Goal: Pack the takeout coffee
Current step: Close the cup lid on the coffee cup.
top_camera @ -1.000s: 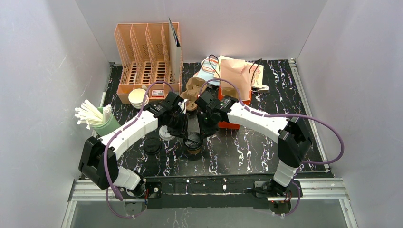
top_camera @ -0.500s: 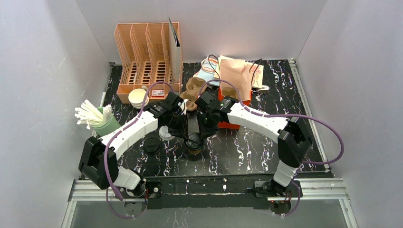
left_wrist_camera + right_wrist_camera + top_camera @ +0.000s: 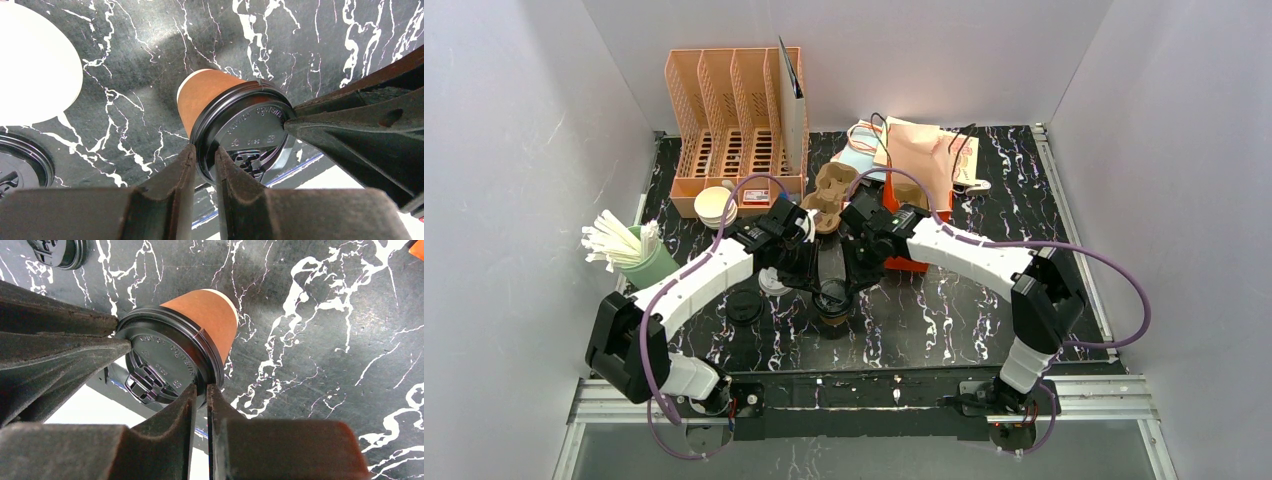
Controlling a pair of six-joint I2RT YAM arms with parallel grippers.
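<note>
The takeout coffee [image 3: 833, 316] is a brown kraft cup [image 3: 205, 95] standing on the black marble table, with a black plastic lid [image 3: 247, 127] on top. My left gripper [image 3: 204, 152] has its jaws pinched on the lid's near rim. My right gripper [image 3: 201, 389] pinches the opposite rim of the same lid [image 3: 165, 357], with the brown cup wall [image 3: 210, 315] showing beyond it. From above, both grippers meet over the cup, the left gripper [image 3: 809, 280] on its left and the right gripper [image 3: 854, 278] on its right.
A spare black lid [image 3: 744, 305] and a white round lid [image 3: 30, 65] lie left of the cup. A green holder of white sticks [image 3: 629, 252] stands at far left. An orange file rack [image 3: 734, 120], cardboard cup carrier [image 3: 829, 190], paper bag [image 3: 924, 150] and red box [image 3: 904, 262] sit behind.
Both grippers have narrowed onto the lid's rim. Both wrists have shifted slightly over the cup, which stays in place.
</note>
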